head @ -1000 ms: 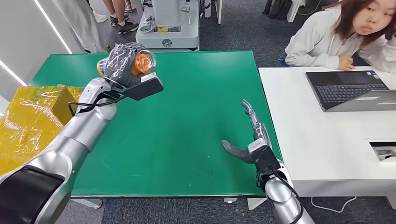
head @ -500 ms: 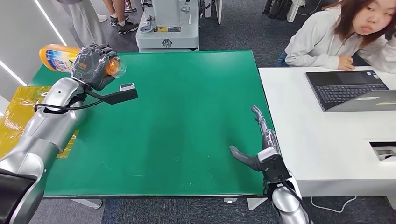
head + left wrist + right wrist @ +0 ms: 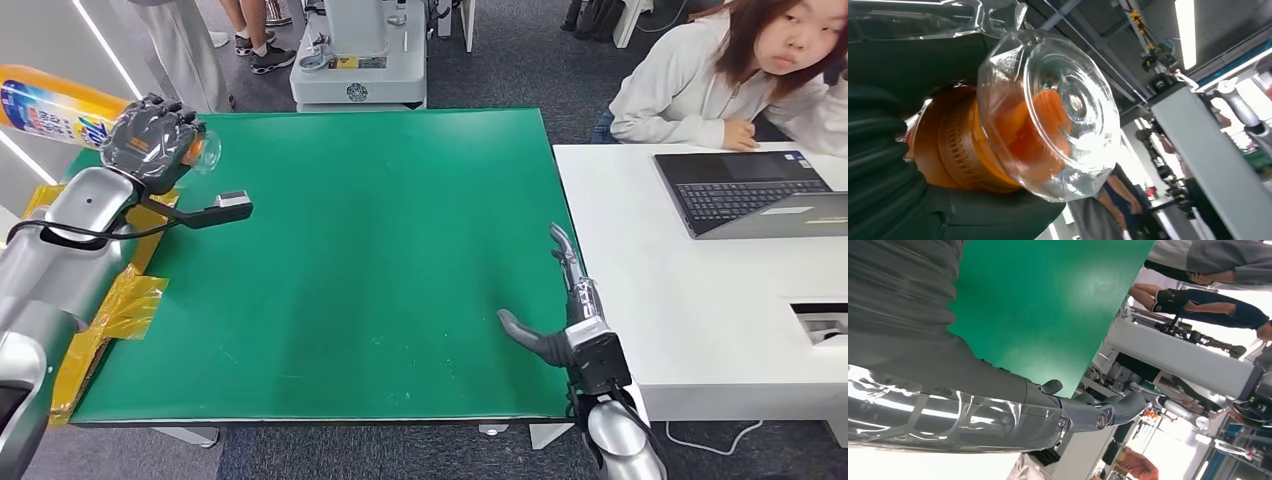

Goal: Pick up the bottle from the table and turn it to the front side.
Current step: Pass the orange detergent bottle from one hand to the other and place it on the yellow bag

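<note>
swinging the bottle out past the table's far left corner

the left hand (image 3: 150, 145) grips the bottle (image 3: 55, 108), which a second ago hung over the green table (image 3: 400, 250) and is now swung out past its far left corner, lying sideways. the turn looks under way. it is orange, with a blue label and a clear cap (image 3: 1068, 110). the right hand (image 3: 560, 310) hovers spread and empty at the near right edge.

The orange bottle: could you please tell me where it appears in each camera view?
Head view: orange bottle upper left, held by the left hand.
Left wrist view: its clear cap end fills the centre.
Right wrist view: not in it.
Shared landmark: green table.
</note>
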